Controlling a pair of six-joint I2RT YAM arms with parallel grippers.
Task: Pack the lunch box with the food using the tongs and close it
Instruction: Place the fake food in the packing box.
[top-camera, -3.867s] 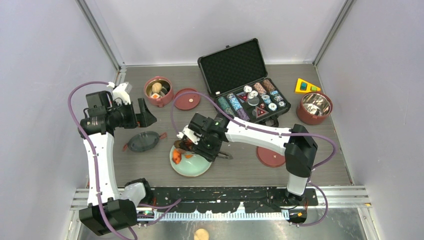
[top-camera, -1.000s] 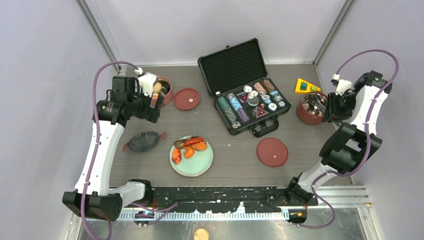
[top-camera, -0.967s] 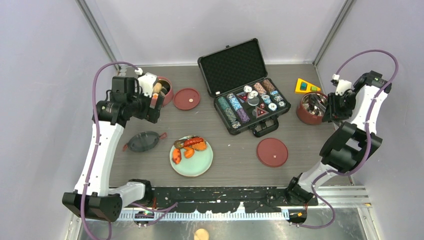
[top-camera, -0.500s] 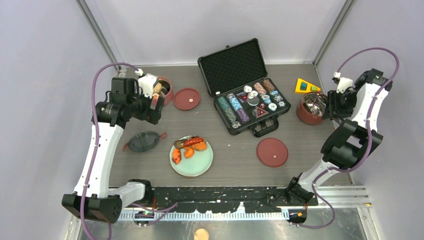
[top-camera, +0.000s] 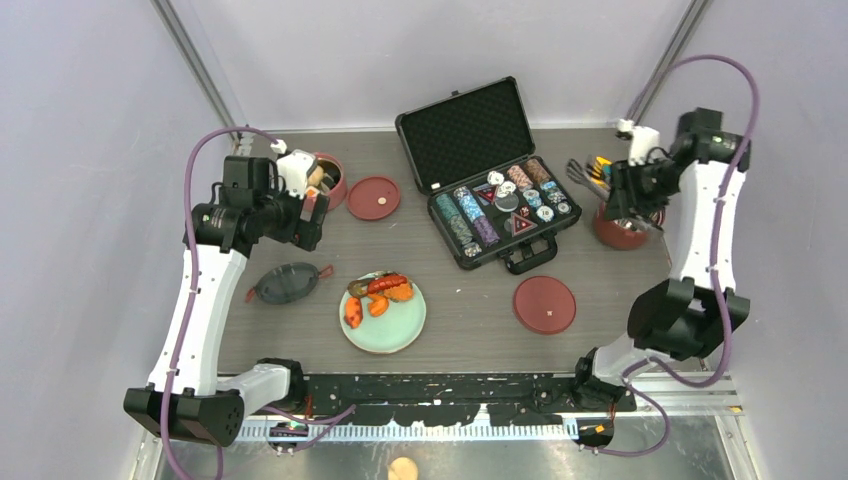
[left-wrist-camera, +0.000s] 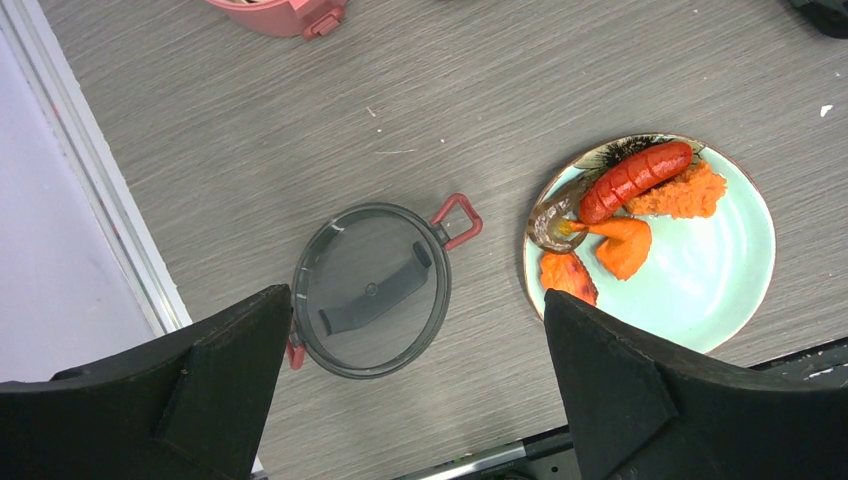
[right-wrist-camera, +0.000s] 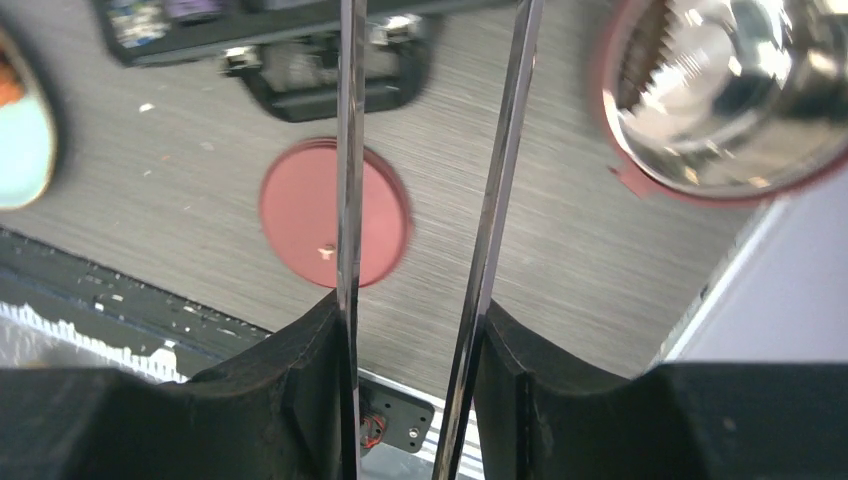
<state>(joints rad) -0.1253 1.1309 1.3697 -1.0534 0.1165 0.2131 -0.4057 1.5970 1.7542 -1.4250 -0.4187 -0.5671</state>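
My right gripper holds the slim silver tongs. Their two arms run apart between my fingers and hang above a steel-lined red lunch box bowl. A second lunch box bowl at the back left holds a beige bun. My left gripper hovers beside it, open and empty. The food, a red sausage and orange pieces, lies on the pale green plate. The dark top lid lies flat.
Two flat red inner lids lie on the table; the right wrist view shows one inner lid. An open black case of poker chips stands at the back centre. A yellow wedge sits behind the right bowl.
My right arm has swung up and to the left from the right bowl, carrying the tongs, and its jaws have widened. The left arm has hardly moved.
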